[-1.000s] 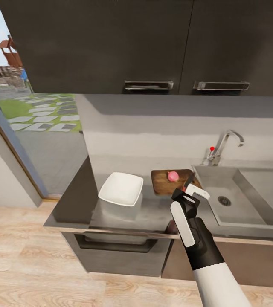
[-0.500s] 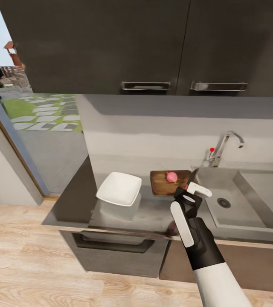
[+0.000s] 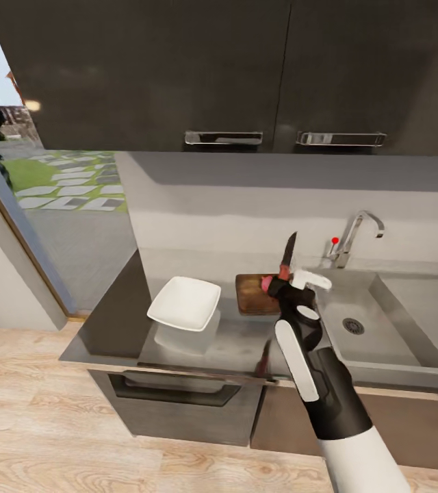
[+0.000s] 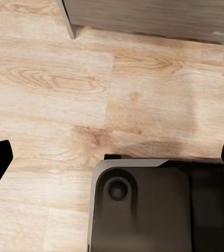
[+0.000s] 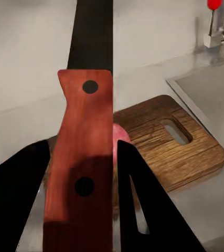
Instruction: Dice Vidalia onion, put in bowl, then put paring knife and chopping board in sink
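My right gripper (image 3: pixel 287 283) is shut on the paring knife (image 3: pixel 288 252), whose dark blade points up. It hovers over the right part of the dark wooden chopping board (image 3: pixel 250 296). The pink onion (image 3: pixel 266 283) lies on the board, partly hidden behind the gripper. In the right wrist view the knife's red handle (image 5: pixel 83 168) sits between the dark fingers (image 5: pixel 143 210), with the onion (image 5: pixel 122 134) and the board (image 5: pixel 169 144) behind it. The white bowl (image 3: pixel 183 303) stands on the countertop (image 3: pixel 233 346) left of the board. In the left wrist view my left gripper (image 4: pixel 112 157) is open over the floor.
The steel sink (image 3: pixel 390 329) with its dark drain (image 3: pixel 353 326) lies right of the board, and the chrome tap (image 3: pixel 357 234) with a red knob (image 3: pixel 335 240) stands behind it. Dark wall cabinets (image 3: pixel 246 75) hang overhead. The robot's base (image 4: pixel 143 210) stands on wooden floor.
My right gripper has lifted and moved left from the sink's edge to over the board, turning the knife blade upright. The head view has shifted a little.
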Robot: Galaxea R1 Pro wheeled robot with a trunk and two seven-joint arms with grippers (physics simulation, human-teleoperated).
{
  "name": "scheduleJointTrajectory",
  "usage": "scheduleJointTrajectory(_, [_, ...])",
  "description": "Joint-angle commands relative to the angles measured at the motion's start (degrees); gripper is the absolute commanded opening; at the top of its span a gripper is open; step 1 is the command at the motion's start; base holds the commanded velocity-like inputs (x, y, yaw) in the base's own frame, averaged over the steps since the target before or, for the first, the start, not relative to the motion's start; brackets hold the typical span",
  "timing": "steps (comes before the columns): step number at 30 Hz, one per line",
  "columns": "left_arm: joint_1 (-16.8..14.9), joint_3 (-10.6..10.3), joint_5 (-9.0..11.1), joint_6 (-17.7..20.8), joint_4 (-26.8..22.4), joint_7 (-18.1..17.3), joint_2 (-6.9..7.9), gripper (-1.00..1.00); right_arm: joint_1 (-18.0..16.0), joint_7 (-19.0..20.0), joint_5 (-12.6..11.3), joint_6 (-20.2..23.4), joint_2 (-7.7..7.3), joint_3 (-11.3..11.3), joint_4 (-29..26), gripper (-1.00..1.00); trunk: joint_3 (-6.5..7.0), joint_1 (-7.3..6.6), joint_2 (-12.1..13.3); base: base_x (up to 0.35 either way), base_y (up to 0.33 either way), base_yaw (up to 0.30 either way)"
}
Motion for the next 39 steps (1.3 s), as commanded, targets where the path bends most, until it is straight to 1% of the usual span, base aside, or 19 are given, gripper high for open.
scheduleJointTrajectory(1, [0.0, -0.1, 0.4, -0.1, -0.1, 0.1, 0.03, 1.0, -0.1, -0.3, -0.1, 0.2, -0.96, 2.0, -0.5, -1.0, -0.11, 0.04, -0.1, 0.0, -0.002, 0.0])
scheduleJointTrajectory(2, [0.0, -0.1, 0.4, -0.1, 0.0, 0.1, 0.03, 1.0, -0.1, -0.2, -0.1, 0.2, -1.38, 2.8, -0.6, -1.0, -0.11, 0.04, -0.1, 0.0, -0.001, 0.0])
scheduleJointTrajectory(3, [0.0, -0.1, 0.4, -0.1, 0.0, 0.1, 0.03, 1.0, -0.1, -0.1, 0.1, 0.2, -2.16, 4.4, -0.7, -1.0, -0.11, 0.04, -0.1, 0.0, 0.0, 0.0])
scheduleJointTrajectory(5, [0.0, -0.1, 0.4, -0.1, 0.0, 0.1, 0.03, 1.0, -0.1, 0.2, 0.2, 0.1, -3.7, 6.2, -0.5, -1.0, -0.11, 0.04, -0.1, 0.0, 0.0, 0.0])
scheduleJointTrajectory(6, [0.0, -0.2, 0.5, -0.1, 0.0, 0.1, -0.13, 1.0, 0.0, 0.4, 0.3, -0.1, -4.98, 7.1, 0.8, -1.0, -0.11, 0.04, -0.1, 0.0, 0.0, 0.0])
scheduleJointTrajectory(8, [0.0, -0.3, 0.4, -0.1, 0.2, 0.1, -0.6, 1.0, 0.1, 0.7, 0.3, -0.1, -5.39, 7.4, 1.9, -1.0, -0.11, 0.04, -0.1, 0.0, 0.0, 0.0])
scheduleJointTrajectory(11, [0.0, -0.3, 0.3, -0.1, 0.4, 0.1, -0.9, 1.0, 0.1, 0.8, 0.3, 0.0, -5.58, 8.2, 2.5, -1.0, -0.11, 0.04, -0.1, 0.0, 0.0, 0.0])
scheduleJointTrajectory(12, [0.0, -0.3, 0.3, -0.1, 0.5, 0.1, -0.93, 1.0, 0.1, 0.9, 0.3, 0.1, -5.62, 8.9, 2.6, -1.0, -0.11, 0.04, -0.1, 0.0, 0.0, 0.0])
scheduleJointTrajectory(14, [0.0, -0.3, 0.3, -0.1, 0.5, 0.1, -0.99, 1.0, 0.1, 0.8, 0.4, 0.3, -5.67, 11.2, 2.7, -1.0, -0.11, 0.04, -0.1, 0.0, 0.0, 0.0])
scheduleJointTrajectory(16, [0.0, -0.3, 0.3, -0.1, 0.5, 0.1, -0.98, 1.0, 0.1, 0.7, 0.4, 0.6, -5.69, 12.7, 2.8, -1.0, -0.11, 0.04, -0.1, 0.0, 0.0, 0.0])
scheduleJointTrajectory(18, [0.0, -0.3, 0.3, -0.1, 0.5, 0.1, -0.96, 1.0, 0.1, 0.6, 0.6, 1.5, -5.7, 13.5, 2.8, -1.0, -0.11, 0.04, -0.1, 0.0, 0.0, 0.0])
scheduleJointTrajectory(20, [0.0, -0.3, 0.3, -0.1, 0.5, 0.1, -0.98, 1.0, 0.1, 0.6, 1.6, 3.1, -5.71, 14.0, 2.8, -1.0, -0.11, 0.04, -0.1, 0.0, 0.0, 0.0])
scheduleJointTrajectory(22, [0.0, -0.3, 0.3, -0.1, 0.5, 0.1, -0.98, 1.0, 0.1, 0.5, 3.5, 4.7, -5.71, 14.2, 2.8, -1.0, -0.11, 0.04, -0.1, 0.0, -0.003, 0.0])
scheduleJointTrajectory(25, [0.0, -0.2, 0.3, -0.1, 0.6, 0.1, -1.02, 1.0, 0.1, 0.4, 8.2, 6.3, -5.71, 14.4, 2.8, -1.0, -0.11, 0.04, -0.1, 0.0, -0.108, 0.0])
scheduleJointTrajectory(28, [0.0, -0.3, 0.3, -0.1, 0.6, 0.1, -1.03, 1.0, 0.1, 0.3, 10.3, 6.8, -5.68, 14.4, 2.8, -1.0, -0.11, 0.04, -0.1, 0.0, -0.231, 0.0])
scheduleJointTrajectory(32, [0.0, -0.3, 0.2, -0.1, 0.6, 0.1, -1.03, 1.0, 0.1, 0.3, 11.1, 8.1, -5.64, 14.4, 2.8, -1.0, -0.11, 0.04, -0.1, 0.0, -0.284, 0.0])
scheduleJointTrajectory(35, [0.0, -0.2, 0.0, -0.1, 0.6, 0.1, -1.03, 1.0, 0.1, 0.2, 11.3, 9.3, -5.63, 14.4, 2.8, -1.0, -0.11, 0.04, -0.1, 0.0, -0.3, 0.0])
scheduleJointTrajectory(39, [0.0, -0.2, -0.1, -0.1, 0.6, 0.1, -1.03, 1.0, 0.1, 0.2, 11.3, 9.9, -5.63, 14.4, 2.8, -1.0, -0.11, 0.04, -0.1, 0.0, -0.28, 0.0])
